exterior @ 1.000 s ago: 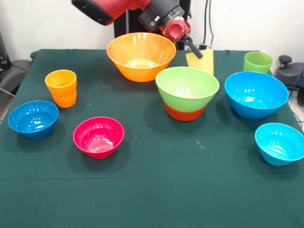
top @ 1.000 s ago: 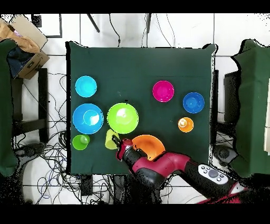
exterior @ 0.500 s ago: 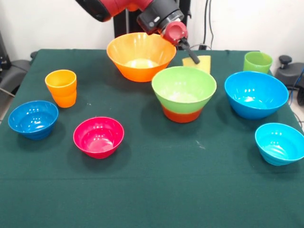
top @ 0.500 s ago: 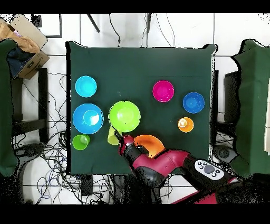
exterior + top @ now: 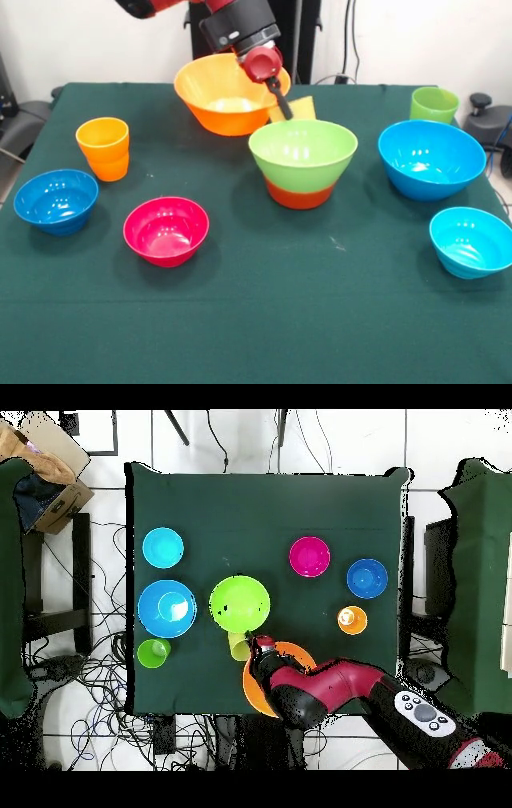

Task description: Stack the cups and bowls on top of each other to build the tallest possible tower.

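Note:
My gripper [image 5: 282,102] is shut on the pale yellow cup [image 5: 298,108] and holds it tilted just behind the light green bowl [image 5: 302,150]. That bowl sits in the orange-red bowl [image 5: 302,194]; together they are the low tower at mid-table. In the overhead view the gripper [image 5: 254,646] and the cup [image 5: 238,646] lie between the green bowl [image 5: 240,604] and the big yellow-orange bowl [image 5: 298,652]. The yellow-orange bowl [image 5: 224,92] stands right behind the gripper. The orange cup [image 5: 103,148] is at the left, the light green cup [image 5: 434,104] at the far right.
The big blue bowl [image 5: 430,158] and the small cyan bowl [image 5: 472,240] stand at the right. The small dark blue bowl [image 5: 56,200] and the magenta bowl [image 5: 166,230] stand at the front left. All rest on the green tablecloth [image 5: 264,320].
In the front view the gripper has carried the pale yellow cup leftward, from behind the stack's right side to its left rear. The green-on-red stack and the yellow-orange bowl have shifted slightly left.

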Controlling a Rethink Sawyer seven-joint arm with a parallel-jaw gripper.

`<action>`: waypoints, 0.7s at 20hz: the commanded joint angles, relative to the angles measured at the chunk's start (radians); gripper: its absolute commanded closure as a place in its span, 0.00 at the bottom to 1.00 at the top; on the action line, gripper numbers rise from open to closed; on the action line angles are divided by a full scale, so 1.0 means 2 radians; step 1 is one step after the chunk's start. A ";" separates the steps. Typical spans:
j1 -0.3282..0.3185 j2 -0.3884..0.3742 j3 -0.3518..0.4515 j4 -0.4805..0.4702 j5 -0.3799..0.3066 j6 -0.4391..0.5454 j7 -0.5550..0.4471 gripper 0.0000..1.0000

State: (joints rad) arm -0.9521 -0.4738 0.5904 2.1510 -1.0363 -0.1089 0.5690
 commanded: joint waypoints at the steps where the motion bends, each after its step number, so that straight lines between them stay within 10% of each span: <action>1: 0.060 -0.031 -0.019 -0.039 0.046 0.155 0.058 1.00; 14: 0.142 -0.050 -0.086 -0.041 0.096 0.149 0.090 1.00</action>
State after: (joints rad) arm -0.7142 -0.5961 0.4946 2.1350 -0.8695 0.0124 0.5690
